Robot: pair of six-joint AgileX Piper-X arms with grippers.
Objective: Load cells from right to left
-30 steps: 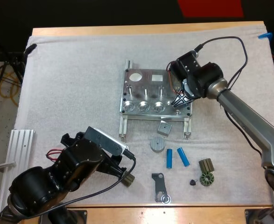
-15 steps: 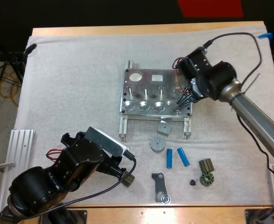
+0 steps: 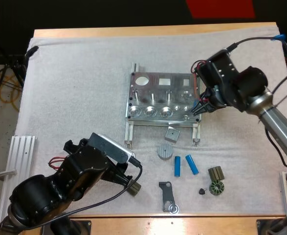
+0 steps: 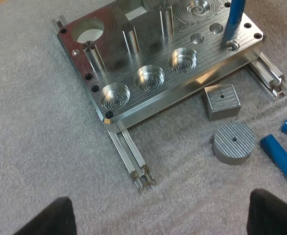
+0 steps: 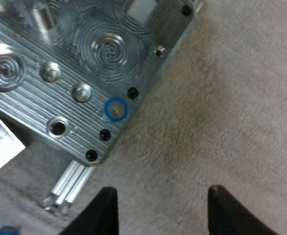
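Fixture [image 3: 153,93]: right claw [image 3: 199,109] backed off rightward, apart | blue cell [image 5: 116,108] seated | left claw [image 4: 165,213] apart

On wooden table [image 3: 153,30] lies white mat [image 3: 75,88]; on mat: metal fixture [image 3: 158,100], two blue cylinders [image 3: 177,166], grey block [image 3: 172,133], disc [image 3: 165,151], dark parts [image 3: 215,187].

Over the last second the right gripper [image 3: 199,108] drew away from above the fixture's [image 3: 155,95] right front corner, shifting toward the tabletop's [image 3: 158,31] right edge. It ended with its fingers spread over the mat [image 5: 241,98] just past that corner, clear of the blue cell [image 4: 233,22] standing in the corner hole.
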